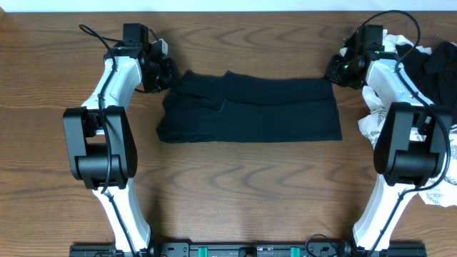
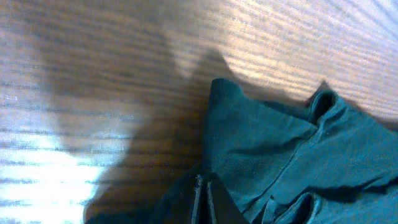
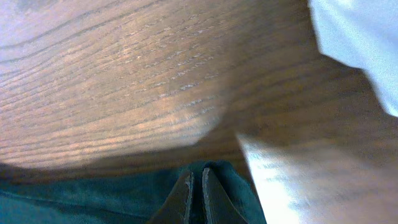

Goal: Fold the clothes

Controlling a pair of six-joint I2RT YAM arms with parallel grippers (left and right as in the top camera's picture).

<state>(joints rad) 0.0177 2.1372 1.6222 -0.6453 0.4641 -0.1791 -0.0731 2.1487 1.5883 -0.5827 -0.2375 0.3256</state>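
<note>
A dark teal garment (image 1: 250,108) lies folded into a wide band across the middle of the wooden table. My left gripper (image 1: 169,74) is at its far left corner, shut on the cloth; the left wrist view shows the closed fingers (image 2: 204,186) pinching rumpled teal fabric (image 2: 280,155). My right gripper (image 1: 334,70) is at the far right corner, shut on the cloth; the right wrist view shows its fingers (image 3: 196,183) closed on the teal garment's edge (image 3: 93,199).
A heap of other clothes, white patterned (image 1: 378,114) and black (image 1: 435,71), lies at the right edge beside the right arm. White cloth (image 3: 360,43) shows in the right wrist view. Bare wood (image 1: 250,193) lies in front of the garment.
</note>
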